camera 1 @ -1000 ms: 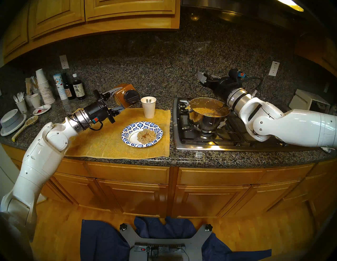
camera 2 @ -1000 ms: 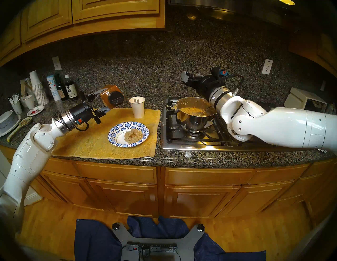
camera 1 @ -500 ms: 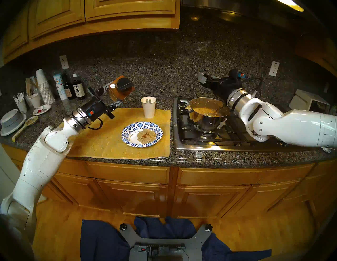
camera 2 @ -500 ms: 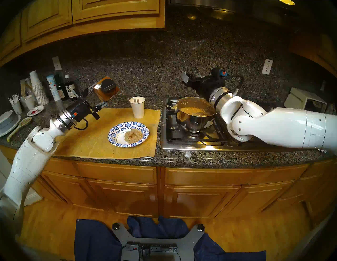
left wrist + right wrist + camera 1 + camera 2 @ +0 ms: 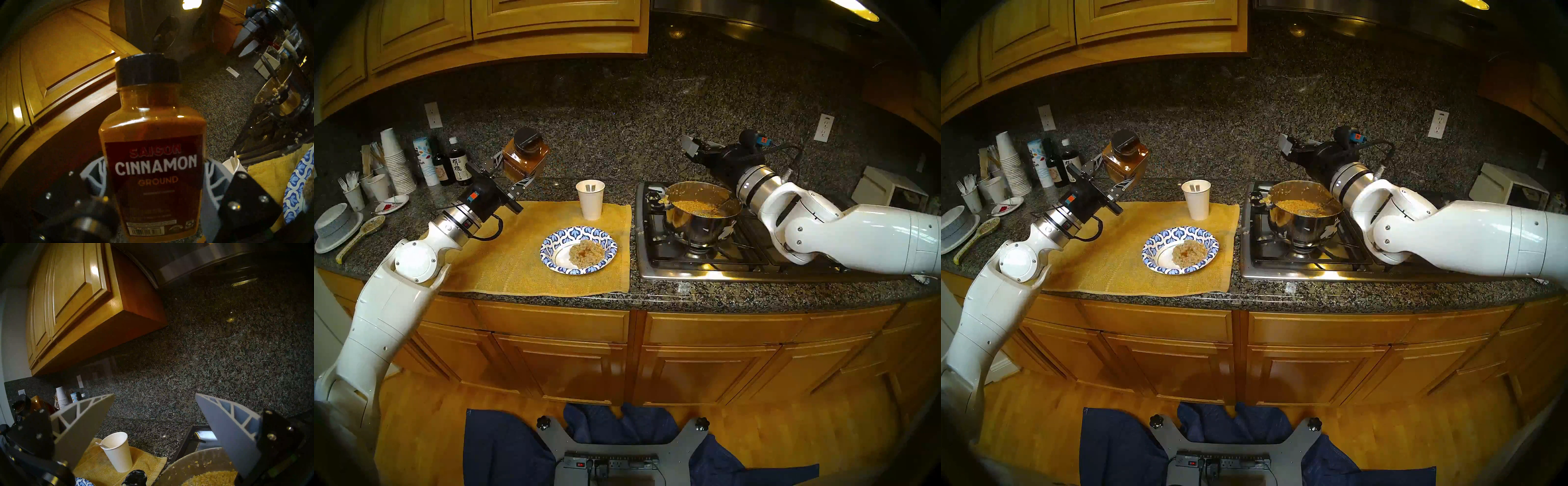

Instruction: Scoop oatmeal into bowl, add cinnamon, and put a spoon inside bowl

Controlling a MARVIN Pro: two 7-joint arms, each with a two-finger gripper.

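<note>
My left gripper (image 5: 514,171) is shut on the cinnamon bottle (image 5: 525,162), which is nearly upright with its dark cap on top, held above the counter behind the yellow mat's left part. Its label fills the left wrist view (image 5: 155,167). The blue-and-white bowl (image 5: 578,233) sits on the mat and holds a mound of oatmeal (image 5: 587,254) with a brown spot on top. More oatmeal (image 5: 694,205) is in the steel pot (image 5: 700,220) on the stove. My right gripper (image 5: 691,148) is open and empty, above and behind the pot (image 5: 154,412). A white spoon (image 5: 102,445) stands in the paper cup (image 5: 591,202).
A yellow mat (image 5: 504,258) lies under the bowl and cup. A ladle (image 5: 711,212) rests in the pot. At the back left are stacked paper cups (image 5: 397,163), dark bottles (image 5: 460,166), a cup of forks (image 5: 352,191), stacked grey bowls (image 5: 336,225) and a speckled spoon (image 5: 365,234).
My left gripper has turned the cinnamon bottle from tipped over, cap toward the bowl side, to nearly upright and carried it up and to the left. The right arm has not moved.
</note>
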